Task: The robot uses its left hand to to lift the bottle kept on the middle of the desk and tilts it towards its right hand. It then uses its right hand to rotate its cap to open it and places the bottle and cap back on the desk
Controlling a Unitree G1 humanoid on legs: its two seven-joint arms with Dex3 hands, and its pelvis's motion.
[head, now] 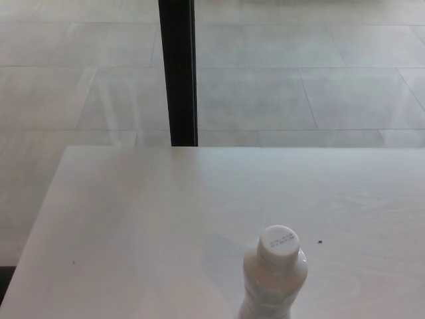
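Bottle upright, neither hand showing
The bottle (273, 282) stands on the surface (133, 226), white cap (279, 242) on and long axis vertical; with both hands out of view, their state and nearness are unknowable

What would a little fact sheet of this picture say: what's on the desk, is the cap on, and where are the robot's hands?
surface: pale desk
object: one white bottle, upright, near the front edge, right of centre, partly cut off by the picture's bottom
cap: white cap, on the bottle
robot hands: neither in view
small marks: a dark speck on the desk right of the cap
background: tiled floor, black vertical post behind the desk
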